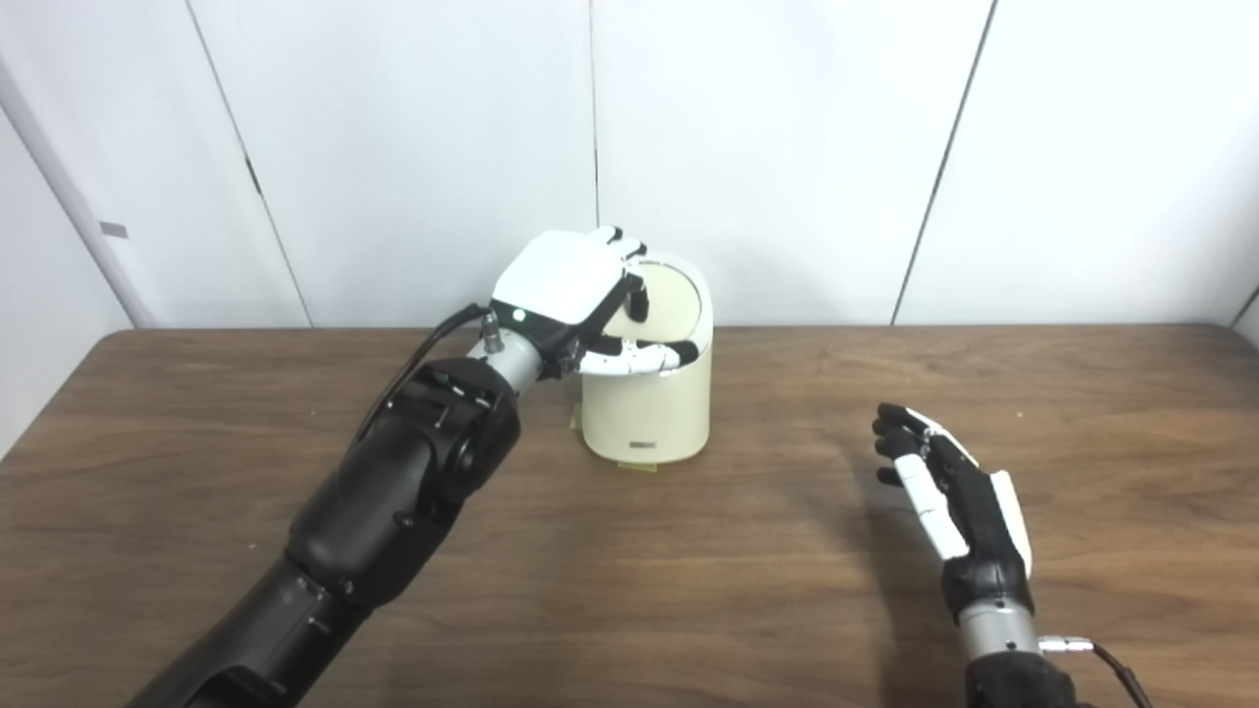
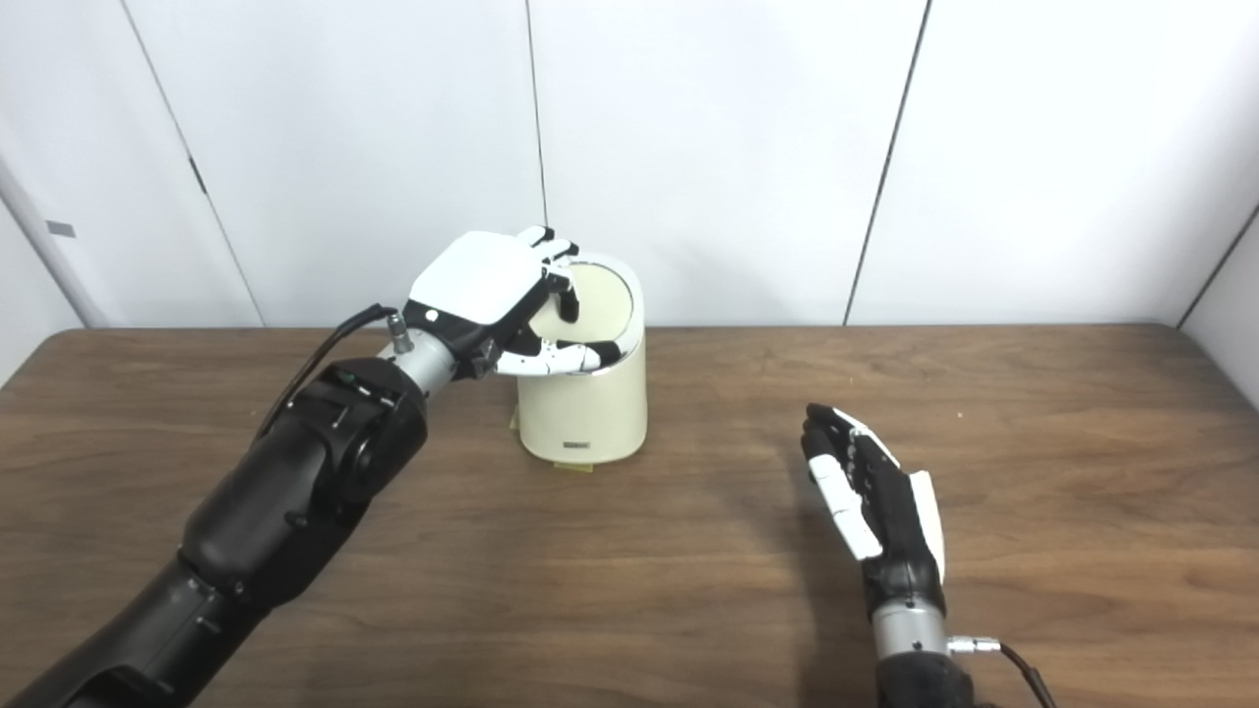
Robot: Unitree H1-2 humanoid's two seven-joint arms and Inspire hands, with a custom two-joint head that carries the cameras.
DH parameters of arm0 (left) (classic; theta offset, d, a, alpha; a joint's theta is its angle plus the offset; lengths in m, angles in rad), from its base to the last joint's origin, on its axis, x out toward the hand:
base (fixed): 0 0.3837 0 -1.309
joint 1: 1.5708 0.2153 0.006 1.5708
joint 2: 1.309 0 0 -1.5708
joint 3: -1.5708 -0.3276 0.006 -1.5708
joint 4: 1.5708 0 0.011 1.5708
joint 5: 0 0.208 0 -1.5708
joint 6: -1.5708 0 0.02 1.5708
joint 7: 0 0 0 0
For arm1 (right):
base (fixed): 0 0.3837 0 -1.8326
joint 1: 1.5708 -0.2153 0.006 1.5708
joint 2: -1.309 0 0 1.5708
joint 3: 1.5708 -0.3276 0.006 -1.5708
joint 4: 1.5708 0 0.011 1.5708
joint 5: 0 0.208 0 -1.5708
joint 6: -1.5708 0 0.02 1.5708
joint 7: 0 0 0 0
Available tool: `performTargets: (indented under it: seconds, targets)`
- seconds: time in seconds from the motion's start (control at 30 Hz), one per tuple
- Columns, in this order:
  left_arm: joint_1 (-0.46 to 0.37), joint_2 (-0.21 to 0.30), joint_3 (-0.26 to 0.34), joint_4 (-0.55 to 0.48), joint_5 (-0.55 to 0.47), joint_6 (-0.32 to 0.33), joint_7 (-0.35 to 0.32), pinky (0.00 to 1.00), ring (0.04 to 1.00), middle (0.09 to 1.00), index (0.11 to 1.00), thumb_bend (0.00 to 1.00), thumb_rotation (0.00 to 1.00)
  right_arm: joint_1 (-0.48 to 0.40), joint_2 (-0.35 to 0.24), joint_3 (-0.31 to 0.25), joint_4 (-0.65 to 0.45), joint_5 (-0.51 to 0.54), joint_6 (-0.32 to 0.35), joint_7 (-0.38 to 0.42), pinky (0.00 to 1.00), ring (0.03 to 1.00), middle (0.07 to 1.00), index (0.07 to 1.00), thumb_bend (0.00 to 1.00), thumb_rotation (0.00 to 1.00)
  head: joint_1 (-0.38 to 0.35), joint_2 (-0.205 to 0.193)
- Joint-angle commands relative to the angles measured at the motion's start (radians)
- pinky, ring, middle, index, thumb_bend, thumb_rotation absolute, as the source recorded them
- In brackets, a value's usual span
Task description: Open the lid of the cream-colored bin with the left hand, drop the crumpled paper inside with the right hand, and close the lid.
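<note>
The cream-colored bin (image 1: 646,413) stands upright at the back middle of the wooden table (image 1: 689,580). Its round lid (image 1: 675,300) faces up, tilted toward me. My left hand (image 1: 568,287) lies over the bin's left top. Its fingers curl down onto the lid's left part and its thumb runs along the front rim, so the rim and lid sit between them. My right hand (image 1: 946,484) hovers to the right of the bin, apart from it, open with nothing in its palm. No crumpled paper shows in either view.
A white panelled wall rises close behind the table's far edge. A cable trails from each wrist. A small tape tab (image 1: 637,466) sticks out under the bin's front.
</note>
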Motion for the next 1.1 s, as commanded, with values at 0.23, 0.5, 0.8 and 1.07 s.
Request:
performTargets:
  seconds: [0.23,0.5,0.8,1.07]
  targets:
    - [0.065,0.019,0.007,-0.055,-0.036,-0.016,-0.075,0.92,0.983,0.944,0.771,0.61,0.91,-0.029,-0.008,0.008,-0.036,-0.02,-0.012,-0.002,0.7,0.789,0.786,0.783,0.57,0.86,0.003,0.001]
    - [0.213,-0.004,0.238,-0.223,-0.242,0.002,0.047,0.78,0.847,0.852,0.807,0.52,0.76,-0.031,0.0,0.003,-0.026,-0.01,-0.012,-0.005,0.71,0.792,0.781,0.779,0.58,0.84,-0.001,-0.012]
    - [0.467,-0.033,0.438,-0.265,-0.389,-0.112,0.282,0.82,0.951,0.988,0.993,0.48,0.66,-0.034,-0.012,0.008,-0.009,-0.023,-0.017,-0.002,0.69,0.79,0.781,0.774,0.59,0.85,-0.001,-0.023]
    - [0.61,-0.087,0.538,-0.245,-0.547,-0.156,0.381,0.83,0.951,1.0,1.0,0.46,0.73,-0.032,-0.018,0.004,-0.004,-0.007,-0.016,0.002,0.7,0.794,0.788,0.78,0.57,0.82,0.011,-0.021]
